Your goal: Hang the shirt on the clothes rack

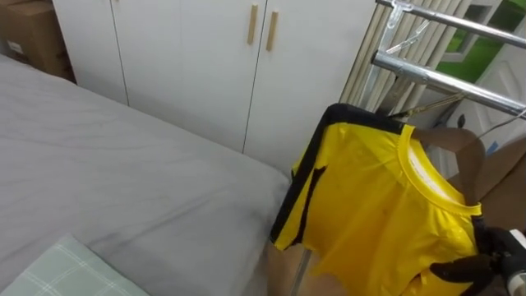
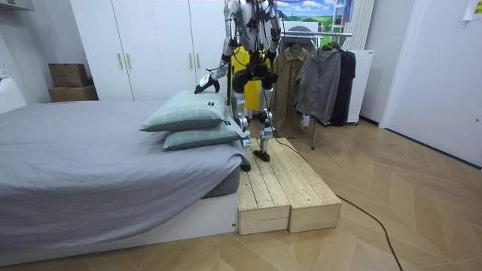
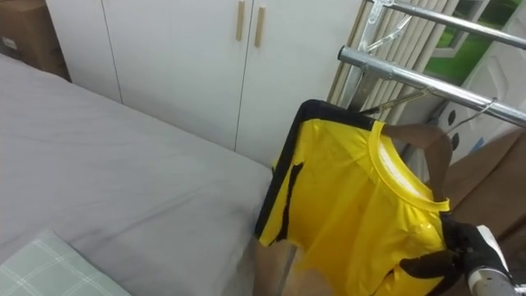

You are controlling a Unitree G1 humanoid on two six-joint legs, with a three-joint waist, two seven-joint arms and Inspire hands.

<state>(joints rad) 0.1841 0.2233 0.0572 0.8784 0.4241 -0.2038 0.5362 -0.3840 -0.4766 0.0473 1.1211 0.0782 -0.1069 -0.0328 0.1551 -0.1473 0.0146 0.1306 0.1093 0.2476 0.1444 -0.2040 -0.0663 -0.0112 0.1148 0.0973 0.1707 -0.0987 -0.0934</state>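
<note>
Robot: on the wooden platform (image 2: 290, 192), at the bed's head-end corner.
Yellow shirt (image 1: 386, 205): hanging on a hanger off the bed's (image 1: 123, 181) edge, below the rack rail (image 1: 448, 80).
Right hand (image 1: 497, 251): fingers open at the shirt's shoulder.
Left hand (image 2: 203, 87): out over the pillows (image 2: 188, 113); its fingers can't be made out.
Risk: the slick cloth may slip off the hanger, or snag on the brown coat (image 1: 464, 148).

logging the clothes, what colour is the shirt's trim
Black trim on the yellow shirt; clearest in the left eye view.
</note>
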